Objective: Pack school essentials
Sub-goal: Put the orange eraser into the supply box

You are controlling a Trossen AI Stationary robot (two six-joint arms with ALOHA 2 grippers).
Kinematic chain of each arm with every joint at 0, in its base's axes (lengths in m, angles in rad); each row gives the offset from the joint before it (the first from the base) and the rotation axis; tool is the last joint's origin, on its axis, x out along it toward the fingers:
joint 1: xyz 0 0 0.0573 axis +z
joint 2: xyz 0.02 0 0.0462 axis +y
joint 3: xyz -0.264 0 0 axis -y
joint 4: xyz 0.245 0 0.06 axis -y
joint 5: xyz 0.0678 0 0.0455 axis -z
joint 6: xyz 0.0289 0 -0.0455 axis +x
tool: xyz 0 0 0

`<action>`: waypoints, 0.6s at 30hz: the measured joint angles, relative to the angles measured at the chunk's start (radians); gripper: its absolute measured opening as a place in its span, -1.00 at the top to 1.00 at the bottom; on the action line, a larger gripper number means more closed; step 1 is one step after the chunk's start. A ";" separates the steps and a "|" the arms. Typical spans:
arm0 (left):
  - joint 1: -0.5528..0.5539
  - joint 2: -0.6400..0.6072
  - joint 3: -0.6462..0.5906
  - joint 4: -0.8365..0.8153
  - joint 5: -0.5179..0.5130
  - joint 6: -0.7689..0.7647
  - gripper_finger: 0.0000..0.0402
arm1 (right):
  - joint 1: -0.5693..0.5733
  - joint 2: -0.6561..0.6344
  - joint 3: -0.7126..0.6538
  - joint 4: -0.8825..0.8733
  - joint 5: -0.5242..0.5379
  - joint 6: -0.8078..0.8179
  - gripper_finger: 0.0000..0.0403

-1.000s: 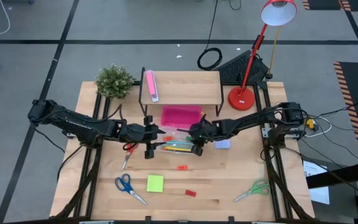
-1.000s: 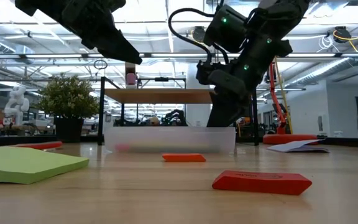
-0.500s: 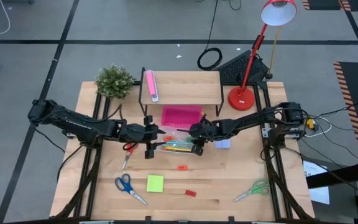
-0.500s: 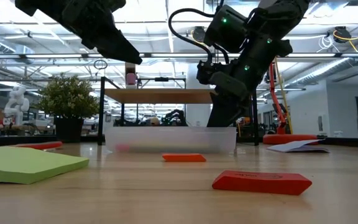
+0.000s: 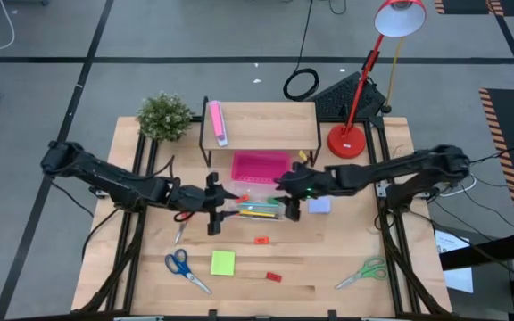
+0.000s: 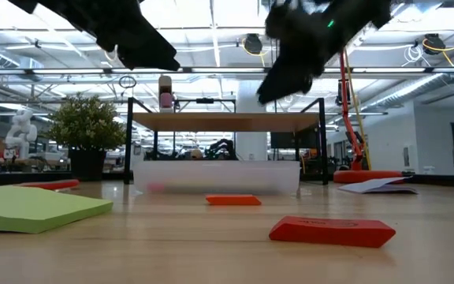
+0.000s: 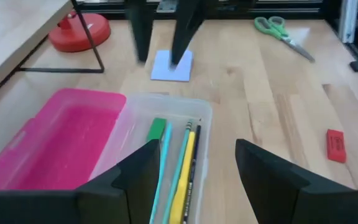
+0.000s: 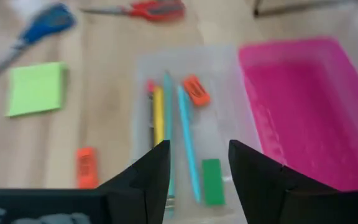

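Dark L gripper [image 7: 191,171] | R gripper [image 8: 192,165] | both above clear box [image 5: 259,210] | jaws apart, empty

Readable text: none in any view.
Red eraser [image 6: 332,231]: faint marks on its side, too small to read.

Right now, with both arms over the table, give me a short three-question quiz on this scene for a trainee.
1. True or false: the green scissors lie inside the clear box.
2. Which of these is in the clear box? A: green eraser. B: lime note pad. C: blue scissors.
3. Fill in: above the box, the left tool and the right tool both have their fingers ____.

Key: 1 false, they lie on the bare table, apart from the box. 2 A. 3 open.
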 joint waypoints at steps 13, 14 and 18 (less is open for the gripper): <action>-0.174 0.245 0.071 0.111 -0.154 -0.098 -0.06 | 0.117 -0.303 -0.195 0.013 0.160 -0.145 0.22; -0.179 0.277 0.095 0.112 -0.154 -0.102 -0.06 | 0.125 -0.317 -0.219 0.021 0.186 -0.143 0.22; -0.193 0.402 0.196 0.085 -0.154 -0.105 -0.06 | 0.137 -0.359 -0.311 0.151 0.261 -0.144 0.22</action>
